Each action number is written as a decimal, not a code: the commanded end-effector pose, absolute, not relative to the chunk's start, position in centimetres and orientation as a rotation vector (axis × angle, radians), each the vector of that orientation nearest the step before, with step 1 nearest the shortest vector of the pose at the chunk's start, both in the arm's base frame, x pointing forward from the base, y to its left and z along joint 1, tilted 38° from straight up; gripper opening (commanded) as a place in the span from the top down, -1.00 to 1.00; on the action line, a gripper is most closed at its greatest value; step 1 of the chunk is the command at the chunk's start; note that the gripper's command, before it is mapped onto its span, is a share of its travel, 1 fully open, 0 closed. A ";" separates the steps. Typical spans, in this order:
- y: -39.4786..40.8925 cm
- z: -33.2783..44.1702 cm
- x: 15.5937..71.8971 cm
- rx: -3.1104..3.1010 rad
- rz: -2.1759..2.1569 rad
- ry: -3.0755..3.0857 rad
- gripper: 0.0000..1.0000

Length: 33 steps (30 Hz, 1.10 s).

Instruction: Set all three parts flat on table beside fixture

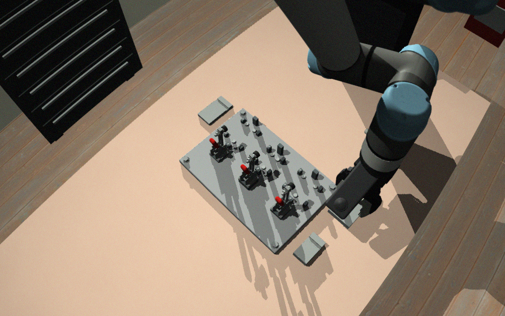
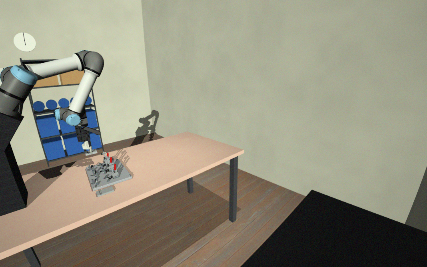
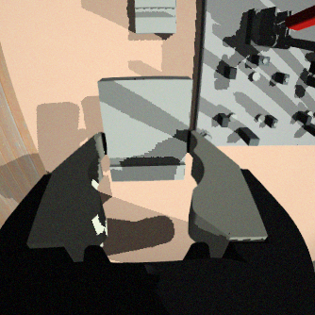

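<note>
My gripper (image 3: 146, 133) is shut on a grey stepped plate part (image 1: 348, 221) (image 2: 91, 152) (image 3: 141, 106) and holds it level above the table, just off the fixture's corner. Its fingertips grip opposite side edges; the top view mostly hides them. The grey fixture plate (image 1: 204, 165) (image 2: 125, 173) (image 3: 217, 10) carries pins, blocks and three toggle clamps with red handles (image 1: 213, 142) (image 1: 244, 168) (image 1: 278, 200), arms raised. No part sits in it. A second part (image 1: 213, 112) (image 2: 105, 191) lies flat beyond one short side. A smaller third part (image 1: 306, 251) (image 3: 156, 24) lies flat beyond the opposite side.
The light table (image 1: 122, 231) (image 2: 176, 154) carries the fixture. Its edge runs close to the held part's side, with wooden floor (image 1: 443, 260) beyond. The third part lies near the held part. A black drawer cabinet (image 1: 66, 63) stands past the far edge in the top view.
</note>
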<state>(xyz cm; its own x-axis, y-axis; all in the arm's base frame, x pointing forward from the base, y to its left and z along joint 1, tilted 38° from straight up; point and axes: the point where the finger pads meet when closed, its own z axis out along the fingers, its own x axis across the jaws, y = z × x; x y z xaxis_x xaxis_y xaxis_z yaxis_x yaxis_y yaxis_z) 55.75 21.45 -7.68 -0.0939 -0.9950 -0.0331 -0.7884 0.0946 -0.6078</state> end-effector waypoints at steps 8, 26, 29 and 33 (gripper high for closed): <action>21.5 -8.3 56.2 -1.744 -0.625 1.938 1.00; 21.3 -11.8 59.0 -1.744 -0.625 1.938 1.00; 21.3 -12.1 59.2 -1.744 -0.625 1.938 1.00; 21.3 -12.9 59.8 -1.744 -0.625 1.938 1.00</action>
<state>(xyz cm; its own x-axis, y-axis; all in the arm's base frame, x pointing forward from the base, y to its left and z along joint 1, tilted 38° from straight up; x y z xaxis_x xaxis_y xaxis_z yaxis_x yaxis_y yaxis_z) 59.00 21.27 -11.97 -0.0940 -0.9950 -0.0331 -0.7886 0.0947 -0.6076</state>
